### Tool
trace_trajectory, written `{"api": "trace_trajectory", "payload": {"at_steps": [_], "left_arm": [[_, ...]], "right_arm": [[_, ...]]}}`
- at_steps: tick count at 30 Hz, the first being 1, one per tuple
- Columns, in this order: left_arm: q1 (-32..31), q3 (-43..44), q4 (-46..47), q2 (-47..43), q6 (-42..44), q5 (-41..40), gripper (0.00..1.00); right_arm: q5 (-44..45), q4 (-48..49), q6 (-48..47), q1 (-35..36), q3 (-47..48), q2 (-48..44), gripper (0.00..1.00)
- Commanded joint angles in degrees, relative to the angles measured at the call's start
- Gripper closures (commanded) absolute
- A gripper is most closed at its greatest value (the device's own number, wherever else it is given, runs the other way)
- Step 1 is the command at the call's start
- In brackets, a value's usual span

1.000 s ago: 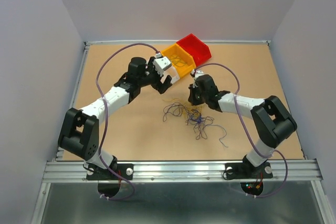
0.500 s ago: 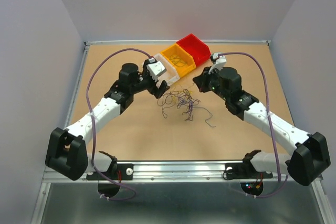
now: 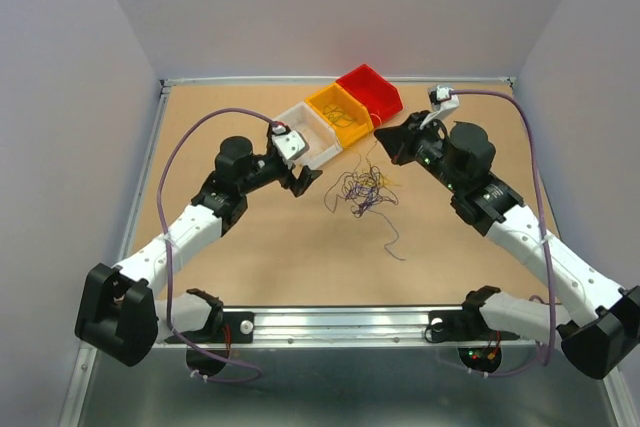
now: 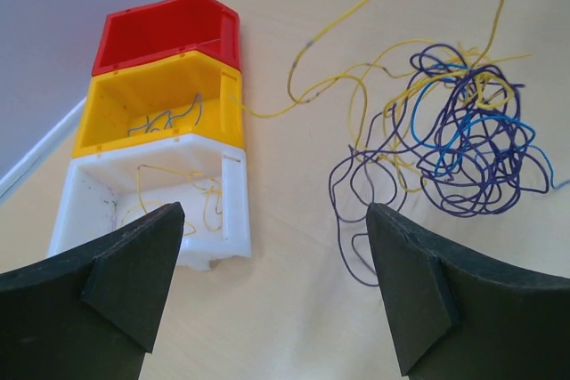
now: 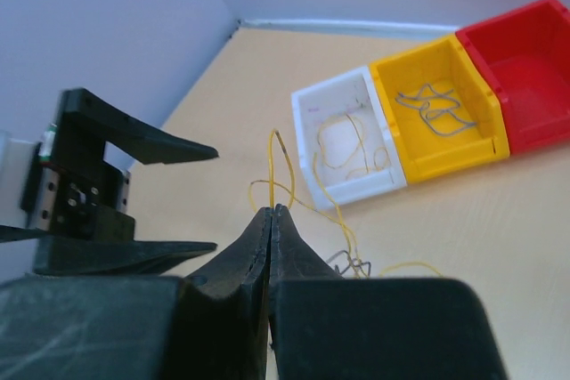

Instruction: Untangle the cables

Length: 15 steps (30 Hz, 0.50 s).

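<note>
A tangle of thin cables, purple, blue and yellow, lies mid-table; it also shows in the left wrist view. My right gripper is raised near the bins and shut on a yellow cable that loops above its fingertips and trails down toward the tangle. My left gripper is open and empty, high over the table left of the tangle; in its own view bare table lies between the jaws.
Three bins stand in a row at the back: white with yellow wires, yellow with grey wires, red. A loose purple strand trails toward the front. Walls enclose the table.
My right gripper has risen and moved back-right with the yellow cable, dragging the tangle right and toward the bins. My left gripper has risen a little, still left of the tangle.
</note>
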Motion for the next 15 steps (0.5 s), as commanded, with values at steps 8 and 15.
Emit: {"api": "trace_trajectory", "payload": {"at_steps": [8,15], "left_arm": [[-0.57,2.85,12.64,3.94,-4.54,6.67,0.02],[-3.91,6.37,17.72,9.04,-6.38,10.45,0.02]], "right_arm": [[-6.82,1.91,0.36,0.49,8.75,-4.39,0.99],[-6.21,3.23,1.24,0.49,7.34,-5.53,0.99]]}}
